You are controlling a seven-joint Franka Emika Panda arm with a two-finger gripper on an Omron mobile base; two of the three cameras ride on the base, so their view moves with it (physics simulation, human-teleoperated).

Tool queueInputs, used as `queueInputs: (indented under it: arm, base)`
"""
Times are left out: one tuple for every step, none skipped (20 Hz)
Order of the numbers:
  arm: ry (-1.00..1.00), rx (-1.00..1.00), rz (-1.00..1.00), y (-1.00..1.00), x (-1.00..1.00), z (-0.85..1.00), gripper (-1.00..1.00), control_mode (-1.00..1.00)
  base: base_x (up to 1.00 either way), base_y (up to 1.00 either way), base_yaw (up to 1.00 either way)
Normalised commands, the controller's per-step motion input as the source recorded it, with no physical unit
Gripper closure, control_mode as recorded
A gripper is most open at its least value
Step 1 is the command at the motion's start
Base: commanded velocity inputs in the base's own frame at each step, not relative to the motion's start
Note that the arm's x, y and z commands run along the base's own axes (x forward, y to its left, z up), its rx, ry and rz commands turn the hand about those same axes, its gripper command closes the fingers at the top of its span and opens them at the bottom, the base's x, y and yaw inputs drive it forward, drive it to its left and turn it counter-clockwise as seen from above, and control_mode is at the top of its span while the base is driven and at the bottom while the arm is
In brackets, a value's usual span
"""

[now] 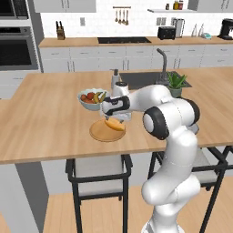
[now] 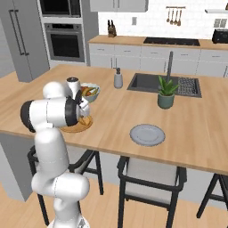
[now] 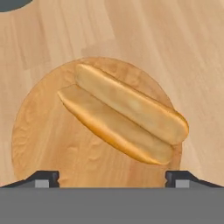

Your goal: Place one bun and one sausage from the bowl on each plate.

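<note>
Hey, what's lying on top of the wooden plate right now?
A split bun lies on the wooden plate, its right end over the rim, below the open gripper. No sausage shows on it. In the base views the arm covers part of the plate.

Evenly bright, flat rendered light, soft faint shadow on the tabletop (image 3: 144, 35) beyond the fingers (image 3: 46, 178), mildly coarse, no glare.

1. I see a yellow-orange split bun (image 3: 124, 113) lying flat on the tan wooden plate (image 3: 39, 140), slanting from 10 to 4 o'clock.
2. The pale grey-blue plate (image 2: 147, 134) sits well apart.
</note>
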Motion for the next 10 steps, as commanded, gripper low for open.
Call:
queueInputs:
  arm:
    - [-0.04, 0.01, 0.07, 0.00, -0.29, 0.64, -1.00, -1.00]
    - [0.00, 0.04, 0.05, -0.25, -0.81, 0.54, -1.00, -1.00]
    - [0.00, 0.08, 0.00, -0.61, -1.00, 0.33, -1.00, -1.00]
    - [0.00, 0.05, 0.00, -0.60, -1.00, 0.28, -1.00, -1.00]
    - [0.00, 0.04, 0.00, -0.65, -1.00, 0.19, -1.00, -1.00]
    - [-0.01, 0.01, 0.00, -0.61, -1.00, 0.19, -1.00, -1.00]
    - [-0.05, 0.00, 0.00, -0.55, -1.00, 0.20, -1.00, -1.00]
    - [-0.07, 0.00, 0.00, -0.53, -1.00, 0.22, -1.00, -1.00]
    - [-0.07, 0.00, 0.00, -0.53, -1.00, 0.19, -1.00, -1.00]
    - [-0.05, 0.00, 0.00, -0.46, -1.00, 0.23, -1.00, -1.00]
  base:
    - [0.00, 0.00, 0.00]
    - [0.00, 0.00, 0.00]
    - [0.00, 0.00, 0.00]
    - [0.00, 0.00, 0.00]
    - [0.00, 0.00, 0.00]
    - [0.00, 0.00, 0.00]
    - [0.00, 0.00, 0.00]
    - [0.00, 0.00, 0.00]
    - [0.00, 0.00, 0.00]
    - [0.00, 0.00, 0.00]
